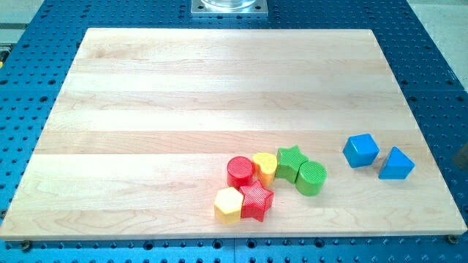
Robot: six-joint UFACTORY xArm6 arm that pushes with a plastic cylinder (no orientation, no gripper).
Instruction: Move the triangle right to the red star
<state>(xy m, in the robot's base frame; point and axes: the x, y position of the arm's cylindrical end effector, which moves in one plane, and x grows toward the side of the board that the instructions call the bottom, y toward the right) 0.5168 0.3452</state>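
Note:
The blue triangle lies near the view's right edge of the wooden board, just right of a blue cube. The red star sits at the bottom middle, touching a yellow hexagon on its left. The triangle is far to the right of the red star and slightly higher. A dark blur at the view's right edge, right of the triangle, looks like my rod. Its tip cannot be made out.
A red cylinder, a yellow heart, a green star and a green cylinder cluster just above and right of the red star, between it and the blue blocks. A blue perforated table surrounds the board.

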